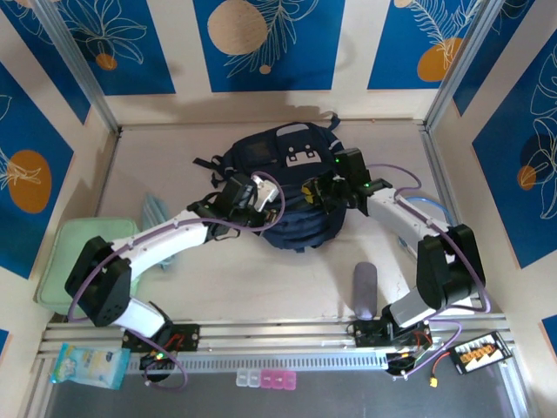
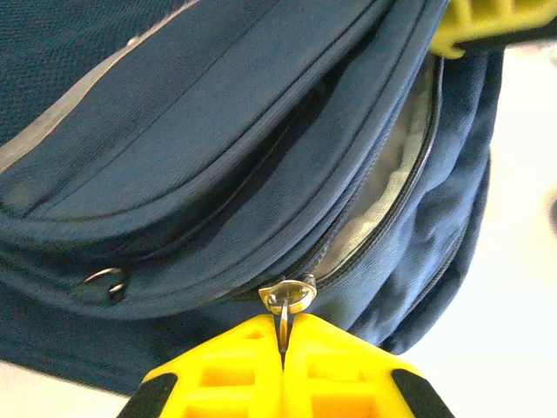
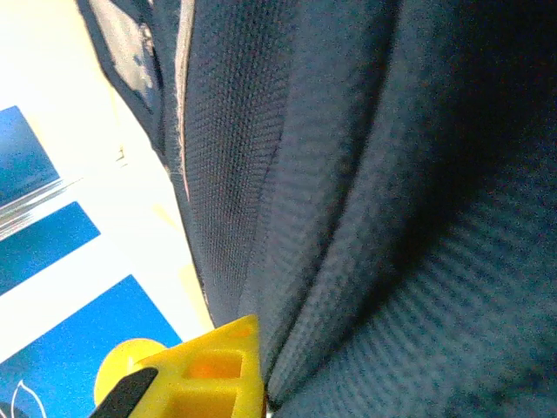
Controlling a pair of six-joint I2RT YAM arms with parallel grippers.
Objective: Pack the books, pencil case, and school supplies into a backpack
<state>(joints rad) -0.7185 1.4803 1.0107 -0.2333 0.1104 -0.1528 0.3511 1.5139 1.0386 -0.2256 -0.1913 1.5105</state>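
Reaches low with the left arm from near left toward centre, left end effector clamped together on the metal zipper pull of the backpack. Lies mid-tabletop, long axis near-to-far, handle far. Presses the right end effector, elbow folded, against its right side; cannot tell its opening.

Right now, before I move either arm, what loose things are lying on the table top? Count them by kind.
Backpack: 1
Grey pencil case: 1
Pale-green flat box: 1
Teal item beside that box, too small to identify: 1
Blue-edged item beneath the right arm: 1
Total: 5
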